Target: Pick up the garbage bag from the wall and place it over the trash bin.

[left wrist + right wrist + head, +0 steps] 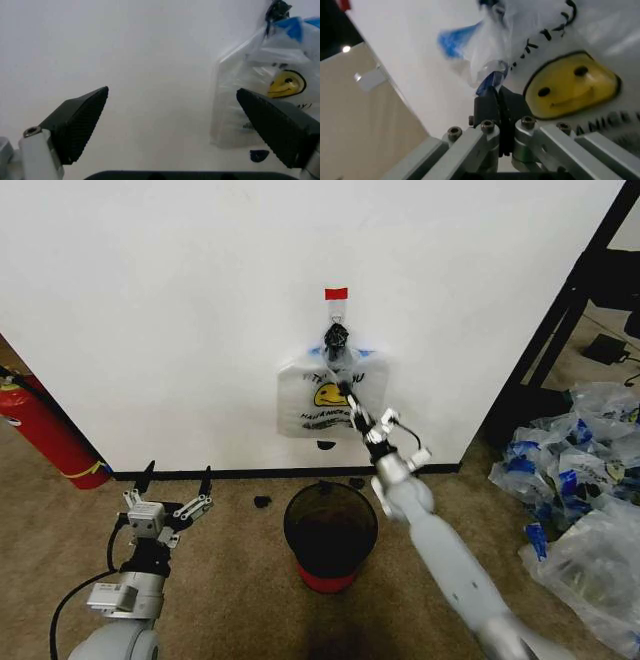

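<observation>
The garbage bag [325, 393], thin white plastic with a yellow smiley and blue patches by its handles, hangs from a hook [337, 313] on the white wall [180, 310] under a red tape mark [336, 293]. My right gripper [346, 390] reaches up against the bag's front. In the right wrist view the right gripper [497, 93] is shut, pinching a fold of the garbage bag [570, 86] just left of the smiley. The trash bin [330, 532], dark mesh with a red base, stands on the carpet directly below. My left gripper [176, 481] waits open low on the left, and the left wrist view shows the garbage bag [265, 93] far off.
A red fire extinguisher [48, 432] leans at the wall's left end. A heap of clear plastic bags with blue patches [580, 480] lies on the floor at the right, beside a black frame [560, 320]. Small dark scraps [262, 501] lie near the baseboard.
</observation>
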Robot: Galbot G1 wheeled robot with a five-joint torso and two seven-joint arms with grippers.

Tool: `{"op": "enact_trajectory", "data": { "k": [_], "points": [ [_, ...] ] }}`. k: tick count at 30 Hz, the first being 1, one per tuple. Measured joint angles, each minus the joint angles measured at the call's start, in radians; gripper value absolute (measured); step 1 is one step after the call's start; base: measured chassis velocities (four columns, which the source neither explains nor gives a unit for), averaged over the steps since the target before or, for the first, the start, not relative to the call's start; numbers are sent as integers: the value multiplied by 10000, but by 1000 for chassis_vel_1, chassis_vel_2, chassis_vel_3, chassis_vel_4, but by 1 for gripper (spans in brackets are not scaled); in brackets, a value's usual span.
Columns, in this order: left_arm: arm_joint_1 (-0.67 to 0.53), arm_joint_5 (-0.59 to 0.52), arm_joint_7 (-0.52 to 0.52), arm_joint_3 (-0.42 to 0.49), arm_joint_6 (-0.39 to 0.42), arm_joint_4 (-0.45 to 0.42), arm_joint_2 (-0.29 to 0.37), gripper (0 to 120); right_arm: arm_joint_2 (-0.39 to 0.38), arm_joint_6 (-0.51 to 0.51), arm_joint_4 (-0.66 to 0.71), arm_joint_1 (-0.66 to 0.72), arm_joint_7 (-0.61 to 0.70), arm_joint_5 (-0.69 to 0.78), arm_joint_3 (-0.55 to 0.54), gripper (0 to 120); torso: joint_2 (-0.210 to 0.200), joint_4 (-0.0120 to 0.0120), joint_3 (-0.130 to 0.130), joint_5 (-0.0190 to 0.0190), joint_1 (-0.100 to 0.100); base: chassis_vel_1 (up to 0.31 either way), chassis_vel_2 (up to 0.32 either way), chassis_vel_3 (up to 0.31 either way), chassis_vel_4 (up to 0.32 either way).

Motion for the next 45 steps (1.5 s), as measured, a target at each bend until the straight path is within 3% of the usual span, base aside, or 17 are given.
{"op": "enact_trajectory", "data": {
  "k": [11, 15, 21, 45],
  "points": [
    [-26, 2, 2, 140, 42, -119, 6, 100, -868, -155, 44, -1504, -2380, -652, 907, 0, 1, 4, -1, -5, 0, 0, 0, 0, 0],
    [-23, -27, 5, 126, 48, -159, 85, 100, -856, -398, -675, -1725, -3742, -1447, 1516, 0, 1, 2, 0, -4, 0, 0, 0, 0, 0],
    [-49, -102, 4, 111, 50, -149, 125, 100, -670, -381, -1889, -1684, -4654, -1947, 2027, 0, 1, 2, 1, -2, 0, 0, 0, 0, 0],
    [-38, -164, 7, 130, -38, -55, 94, 100, -294, 49, -3387, -1468, -5095, -2239, 2580, 0, 1, 3, 1, -5, 1, 0, 0, 0, 0]
  ]
}}
